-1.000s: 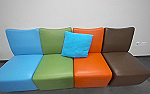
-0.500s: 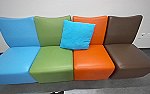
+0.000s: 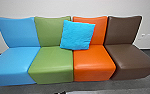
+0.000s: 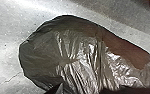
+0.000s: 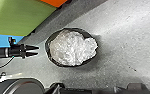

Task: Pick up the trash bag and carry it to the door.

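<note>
In the right wrist view my left gripper (image 5: 33, 50) stands beside the trash bag (image 5: 72, 47), its two dark fingers parted, with nothing between them and a small gap to the bag. There the bag looks pale, crumpled and shiny, with a dark round edge about it. In the left wrist view the trash bag (image 4: 73, 55) is large, dark and wrinkled, with a brownish patch on one side. A small dark piece (image 3: 59, 93) shows at the head view's bottom edge; I cannot tell what it is.
A row of blue (image 3: 17, 65), green (image 3: 51, 65), orange (image 3: 93, 62) and brown (image 3: 131, 60) seats stands against a pale wall (image 3: 76, 7). A light blue cushion (image 3: 77, 35) leans on the green and orange backrests. Grey floor (image 5: 126, 50) surrounds the bag.
The head camera has tipped down and come a little closer to the seats. A small dark piece has come in at its bottom edge.
</note>
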